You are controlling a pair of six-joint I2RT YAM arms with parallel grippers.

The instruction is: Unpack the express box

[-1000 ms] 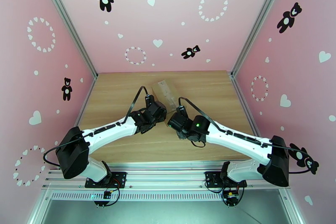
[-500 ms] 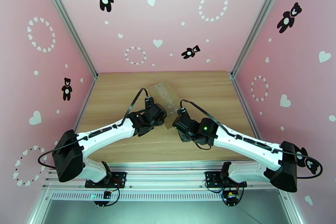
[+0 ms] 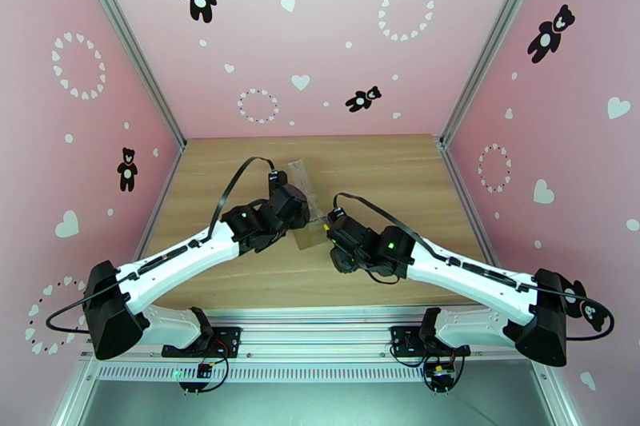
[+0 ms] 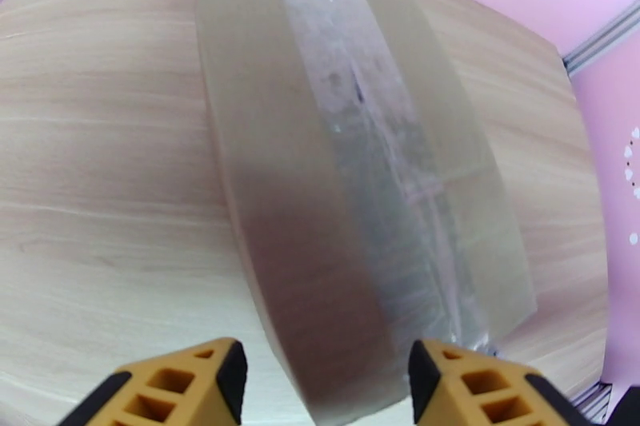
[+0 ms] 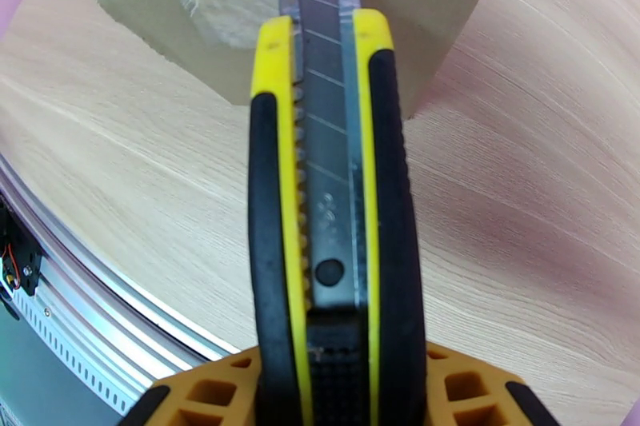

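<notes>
One big wooden tabletop (image 3: 384, 172) sits inside pink walls (image 3: 320, 36) that have little bears and hearts on them. Two white and black arms come in from the near edge, the left arm (image 3: 176, 264) and the right arm (image 3: 464, 272). Their ends are close together near the middle.

Between them lies the express box (image 4: 360, 180). It is a small brown box, flat on the tabletop. A strip of shiny clear tape (image 4: 352, 116) runs along its top.

The left jaws are open. One yellow finger (image 4: 184, 388) is on each side of the near end of the box, very close to it.

The right jaws are closed tight on a yellow and black knife (image 5: 332, 204). Its thin blade (image 5: 324, 28) sticks out and points at the taped end of the box. The tip is right at the top edge.
</notes>
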